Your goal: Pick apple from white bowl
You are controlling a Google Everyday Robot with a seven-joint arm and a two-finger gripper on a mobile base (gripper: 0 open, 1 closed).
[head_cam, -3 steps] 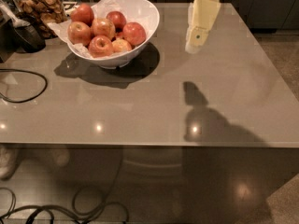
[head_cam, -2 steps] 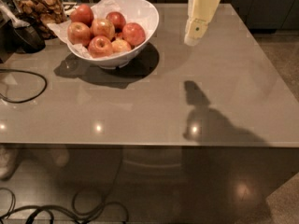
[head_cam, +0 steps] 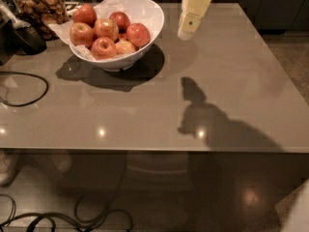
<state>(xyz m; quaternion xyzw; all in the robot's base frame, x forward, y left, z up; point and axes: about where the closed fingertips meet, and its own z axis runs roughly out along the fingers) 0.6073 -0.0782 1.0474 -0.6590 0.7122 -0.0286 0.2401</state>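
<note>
The white bowl (head_cam: 153,14), lined with crinkled white paper, stands at the table's back left. Several pinkish-red apples are piled in it. The apple (head_cam: 138,34) on the bowl's right side lies closest to my arm. A smaller, paler apple (head_cam: 125,47) sits at the front of the pile. My cream-coloured gripper (head_cam: 186,32) hangs from the top edge of the view, pointing down. It is just right of the bowl's rim, above the table, and touches nothing. Its shadow (head_cam: 193,95) falls on the tabletop nearer the front.
A clear jar of brown snacks (head_cam: 41,6) and a dark appliance (head_cam: 14,35) stand left of the bowl. A black cable (head_cam: 29,95) loops across the grey table (head_cam: 145,115) at the left. More cables (head_cam: 72,219) lie on the floor in front.
My gripper has shifted left, closer to the bowl's right rim. The bowl and apples have not moved.
</note>
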